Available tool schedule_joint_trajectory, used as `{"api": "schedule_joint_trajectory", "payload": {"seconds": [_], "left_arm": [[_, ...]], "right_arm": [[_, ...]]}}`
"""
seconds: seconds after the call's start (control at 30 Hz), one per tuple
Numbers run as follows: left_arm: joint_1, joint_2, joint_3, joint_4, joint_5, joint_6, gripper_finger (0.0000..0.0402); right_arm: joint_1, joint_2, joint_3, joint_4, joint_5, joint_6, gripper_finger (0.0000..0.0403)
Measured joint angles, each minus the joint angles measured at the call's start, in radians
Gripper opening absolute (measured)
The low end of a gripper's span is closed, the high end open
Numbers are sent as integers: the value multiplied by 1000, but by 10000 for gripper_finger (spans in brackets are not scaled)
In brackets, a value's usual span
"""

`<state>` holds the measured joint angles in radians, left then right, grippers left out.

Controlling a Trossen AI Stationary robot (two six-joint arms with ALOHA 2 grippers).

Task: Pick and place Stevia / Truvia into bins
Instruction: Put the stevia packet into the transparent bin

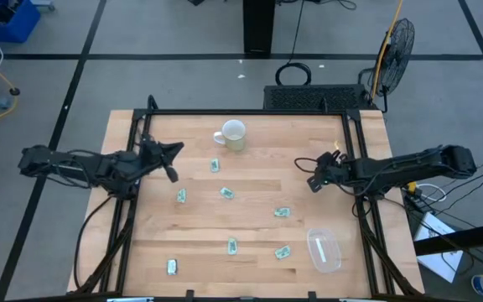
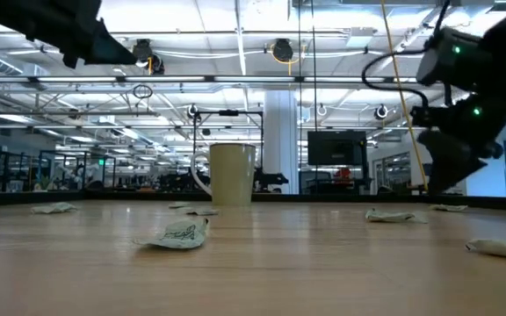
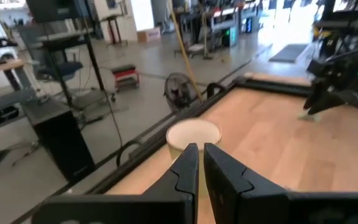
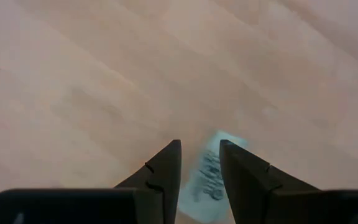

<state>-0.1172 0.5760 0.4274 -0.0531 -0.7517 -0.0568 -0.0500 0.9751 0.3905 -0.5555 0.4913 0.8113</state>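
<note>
Over the right half of the table (image 1: 250,226), the right gripper (image 4: 199,163) hangs with fingers narrowly parted above a packet (image 4: 211,174); I'd lower it squarely before pinching, with the clear bin (image 1: 324,250) near the front right corner. The left gripper (image 3: 200,163), nearly closed and empty, waits near the mug (image 1: 232,134). The packet's dark print is unreadable.

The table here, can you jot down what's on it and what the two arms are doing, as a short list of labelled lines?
Table: wooden top
Packets: eight pale green packets show scattered from above, e.g.
Bin: clear tub, near right corner, nothing visible in it
Mug: white mug, upright, far side
Left gripper: raised above the table's left side, fingers nearly together, holding nothing
Right gripper: over the right side, open, a packet below its fingers
</note>
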Motion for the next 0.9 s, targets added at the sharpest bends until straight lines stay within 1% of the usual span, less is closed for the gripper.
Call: {"api": "schedule_joint_trajectory", "payload": {"seconds": [0.2,0.33,0.47,0.6,0.7,0.8,0.9], "left_arm": [[26,55,0,46,21,-5,31],[38,66,0,86,36,-4,31],[44,65,0,89,36,-5,31],[44,65,0,86,40,-23,31],[44,65,0,85,57,-29,31],[44,65,0,85,76,-31,31],[44,65,0,84,79,-38,31]], "right_arm": [[-23,-1,-93,38,40,49,102],[-29,-2,-125,98,59,33,102],[-29,-2,-146,140,71,17,96],[-29,-3,-161,148,72,43,70],[-29,-3,-164,155,71,51,39],[-29,-2,-166,201,69,23,9],[-26,1,-170,299,72,-20,7]]}}
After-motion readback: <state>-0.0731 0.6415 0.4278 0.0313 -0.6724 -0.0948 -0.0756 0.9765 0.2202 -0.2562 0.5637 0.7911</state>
